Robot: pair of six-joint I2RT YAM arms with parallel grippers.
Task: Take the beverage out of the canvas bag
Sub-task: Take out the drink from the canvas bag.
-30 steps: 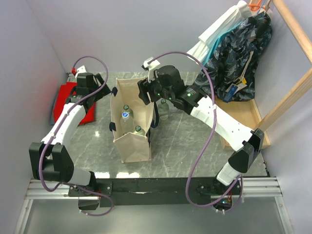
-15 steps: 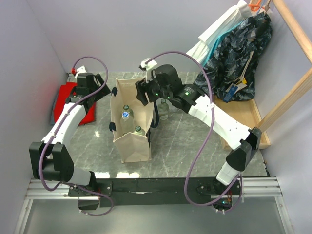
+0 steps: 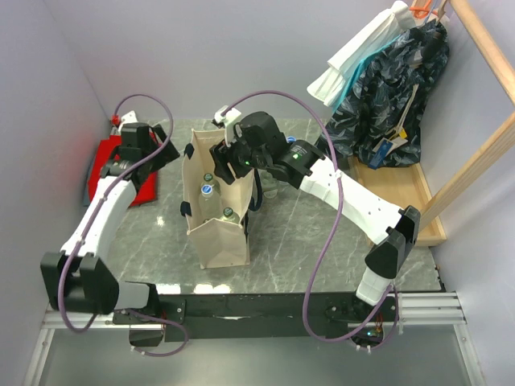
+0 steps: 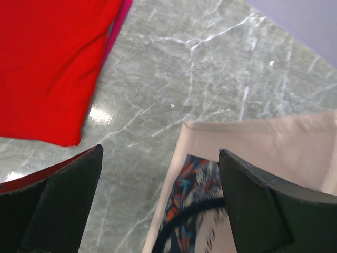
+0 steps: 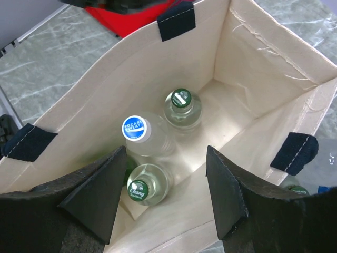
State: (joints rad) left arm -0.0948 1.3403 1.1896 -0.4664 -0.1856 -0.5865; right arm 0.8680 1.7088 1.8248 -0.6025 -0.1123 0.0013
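The beige canvas bag stands upright on the grey marble table, its mouth open and its navy handles hanging down. Four bottles stand inside: a blue-capped one, a green-capped one, a green-capped Chang bottle and one mostly hidden. My right gripper is open and empty, hovering over the bag's mouth; in its wrist view the Chang bottle lies nearest its left finger. My left gripper is open and empty just left of the bag's far left corner.
A red folded cloth lies left of the bag and shows in the left wrist view. Another bottle stands on the table just right of the bag. Hanging clothes and a wooden rack fill the back right.
My right gripper has moved slightly left above the bag's open mouth. My left arm has shifted slightly.
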